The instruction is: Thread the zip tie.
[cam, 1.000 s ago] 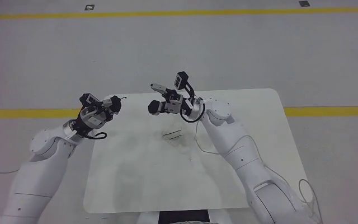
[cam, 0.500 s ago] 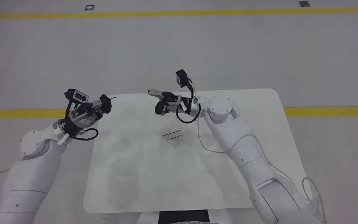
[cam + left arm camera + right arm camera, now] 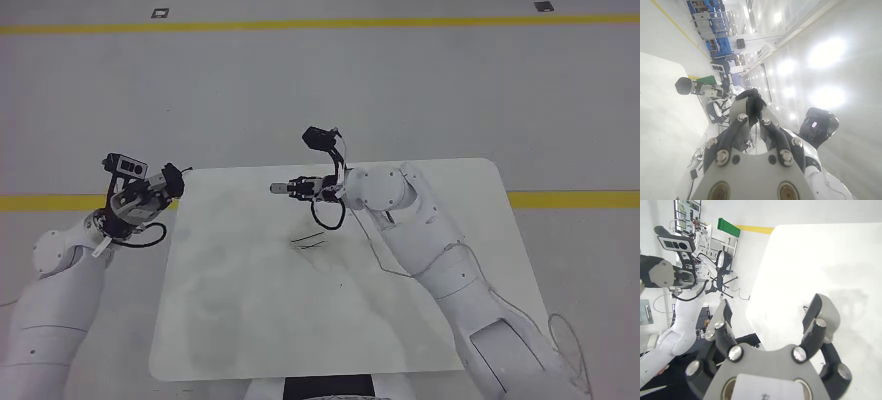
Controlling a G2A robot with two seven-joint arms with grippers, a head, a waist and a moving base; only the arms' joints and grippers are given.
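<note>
My left gripper [image 3: 168,182] hovers at the table's far left corner. In the left wrist view it [image 3: 755,98] is shut on a thin black zip tie [image 3: 755,130] that runs back from its fingertips. Over the far middle of the white table [image 3: 450,300] my right gripper [image 3: 279,188] points left toward the other arm. The right wrist view shows it [image 3: 770,311] open, with nothing between its ribbed pads [image 3: 812,310]. Thin black zip tie strips [image 3: 310,240] lie flat on the table just nearer than the right gripper.
The table's left edge [image 3: 757,279] runs by the left gripper, with floor beyond. A yellow floor line [image 3: 560,198] passes behind the table. Bare table surface lies toward the near side [image 3: 300,330].
My left gripper has drawn back to the left, from over the table to its left corner. The right wrist has turned and its camera has swung round; the gripper has come down lower.
</note>
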